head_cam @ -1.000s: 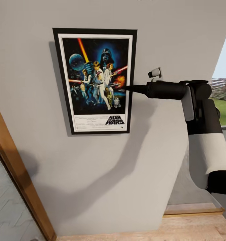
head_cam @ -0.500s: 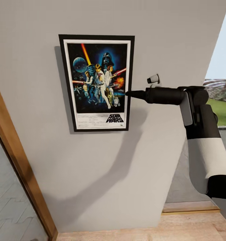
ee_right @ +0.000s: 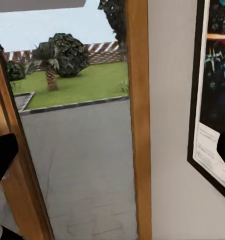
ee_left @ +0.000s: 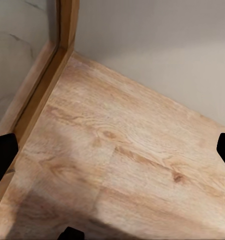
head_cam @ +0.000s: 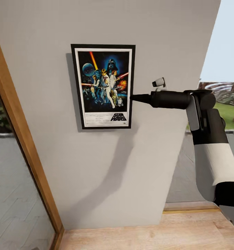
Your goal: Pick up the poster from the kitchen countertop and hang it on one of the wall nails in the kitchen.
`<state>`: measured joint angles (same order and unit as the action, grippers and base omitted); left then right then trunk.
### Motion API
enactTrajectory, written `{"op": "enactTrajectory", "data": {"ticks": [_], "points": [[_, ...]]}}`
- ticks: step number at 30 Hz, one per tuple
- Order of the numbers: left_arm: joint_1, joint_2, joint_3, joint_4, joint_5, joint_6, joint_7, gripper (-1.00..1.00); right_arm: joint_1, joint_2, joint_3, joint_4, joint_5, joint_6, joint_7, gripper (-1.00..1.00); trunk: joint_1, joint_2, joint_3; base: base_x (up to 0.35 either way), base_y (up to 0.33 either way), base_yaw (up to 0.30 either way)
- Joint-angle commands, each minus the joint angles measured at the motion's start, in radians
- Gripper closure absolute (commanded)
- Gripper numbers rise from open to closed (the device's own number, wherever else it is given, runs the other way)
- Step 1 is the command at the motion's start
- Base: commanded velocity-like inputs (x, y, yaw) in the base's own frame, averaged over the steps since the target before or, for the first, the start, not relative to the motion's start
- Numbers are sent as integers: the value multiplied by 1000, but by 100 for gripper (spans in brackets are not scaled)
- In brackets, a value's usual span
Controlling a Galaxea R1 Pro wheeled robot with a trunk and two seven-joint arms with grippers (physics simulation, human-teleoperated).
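From the head camera, the poster hangs flat on the grey wall, upper centre of the frame, its frame level. The right gripper points at its right edge, tip just at the frame; whether it pinches or merely touches, I cannot tell. If the nail has it, I'd draw straight back, no sideways drag.

The left wrist camera looks down on wooden floor, with dark fingers at either border, spread wide, holding nothing.

The right wrist camera has the poster at the right border beside a wooden door frame.
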<state>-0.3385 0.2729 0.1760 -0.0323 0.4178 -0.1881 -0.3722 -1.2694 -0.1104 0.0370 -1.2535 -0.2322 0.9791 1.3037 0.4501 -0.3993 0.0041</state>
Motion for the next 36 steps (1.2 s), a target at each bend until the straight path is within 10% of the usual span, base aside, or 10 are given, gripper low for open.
{"op": "enactTrajectory", "data": {"ticks": [1,28,36], "points": [[-1,0,8,2,-4,-2,-5,-100,-1,-1,1,0,-4,6,0,-100,0,-1,-1,-159,0,0],[-1,0,8,2,-4,-1,-5,-100,72,-5,1,-3,-6,3,7,-100,0,-1,8,-16,0,0],[-1,0,8,2,-4,-1,-5,-100,194,-6,0,-69,-5,0,8,-100,0,-1,15,0,0,0]]}}
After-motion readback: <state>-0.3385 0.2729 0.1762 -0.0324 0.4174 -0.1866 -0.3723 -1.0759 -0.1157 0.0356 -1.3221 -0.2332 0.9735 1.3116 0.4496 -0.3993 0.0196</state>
